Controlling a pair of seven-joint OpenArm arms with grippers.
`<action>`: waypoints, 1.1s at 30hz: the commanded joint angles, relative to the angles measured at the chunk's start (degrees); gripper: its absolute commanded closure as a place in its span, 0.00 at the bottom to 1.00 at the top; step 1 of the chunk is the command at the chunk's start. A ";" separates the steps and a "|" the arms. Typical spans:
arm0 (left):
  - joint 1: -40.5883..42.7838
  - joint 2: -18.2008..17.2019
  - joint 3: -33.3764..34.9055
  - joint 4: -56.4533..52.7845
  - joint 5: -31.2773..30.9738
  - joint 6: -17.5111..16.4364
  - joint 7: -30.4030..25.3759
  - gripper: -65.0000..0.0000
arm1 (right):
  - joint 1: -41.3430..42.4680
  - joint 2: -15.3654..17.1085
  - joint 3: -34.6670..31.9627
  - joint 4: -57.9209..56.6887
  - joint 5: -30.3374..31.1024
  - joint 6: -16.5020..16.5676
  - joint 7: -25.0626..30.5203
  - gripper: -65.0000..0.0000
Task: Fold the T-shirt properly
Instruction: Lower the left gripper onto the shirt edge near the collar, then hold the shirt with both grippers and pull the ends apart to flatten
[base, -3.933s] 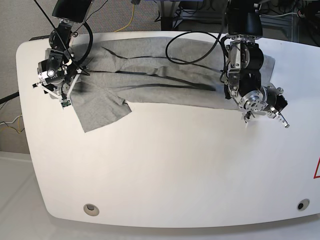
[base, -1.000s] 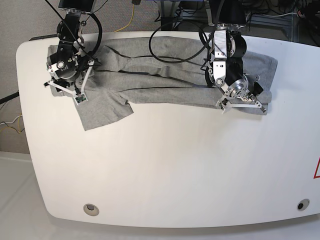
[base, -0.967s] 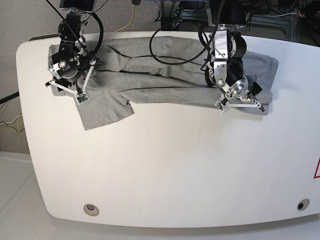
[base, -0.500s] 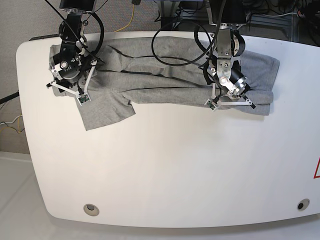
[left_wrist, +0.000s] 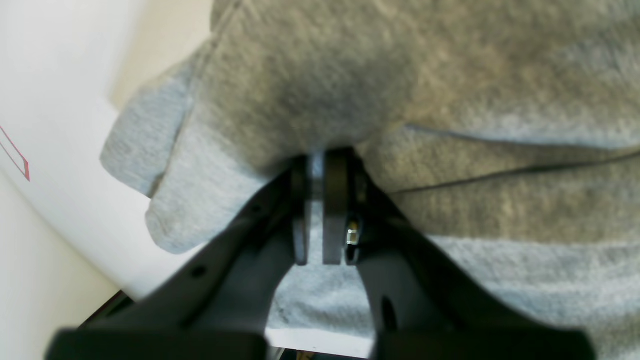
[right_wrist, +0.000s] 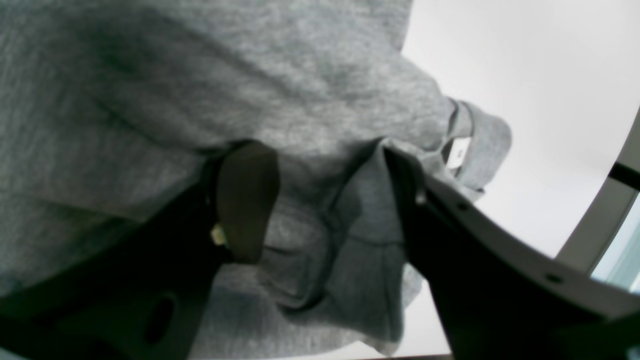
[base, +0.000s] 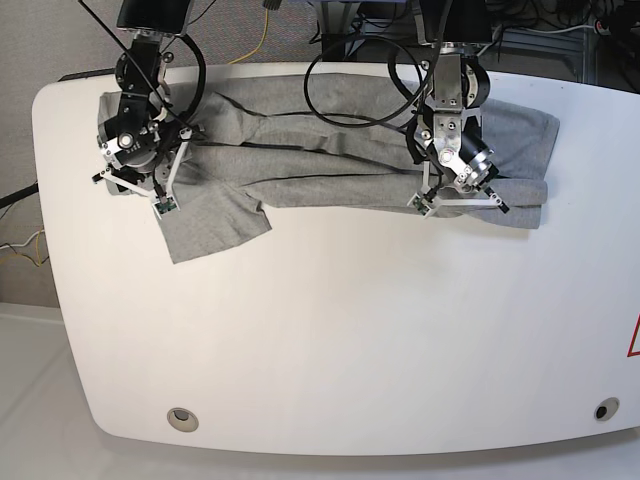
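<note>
T-shirt (base: 330, 150) is lying bunched at the far edge; left gripper (left_wrist: 322, 165) is pinching its hem, right gripper (right_wrist: 325, 200) is straddling cloth, risking uneven lifting.

Robotics lab or office, white rounded table (base: 330, 340), grey carpet (base: 60, 40), cables (base: 262, 30), chair bases behind

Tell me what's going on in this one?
A two-armed robot is working on a large heather-grey knit T-shirt lying bunched along the far edge of a white table. The left claw is shut on a pinch of fabric. The right claw is open, straddling a fold at the other end. No tidy fold yet.
</note>
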 joint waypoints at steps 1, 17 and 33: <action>-0.70 0.14 -1.14 0.65 -2.34 0.10 -1.30 0.96 | -0.62 -0.21 -0.13 -2.27 0.48 0.39 0.84 0.47; -0.96 0.14 -7.65 -8.93 -5.07 0.10 -8.51 0.96 | 0.52 -2.06 -0.22 -8.07 0.04 0.39 4.09 0.47; -5.44 0.14 -9.06 -12.54 -5.24 0.10 -9.39 0.96 | 5.09 -2.06 -0.30 -10.62 -0.05 0.30 4.18 0.47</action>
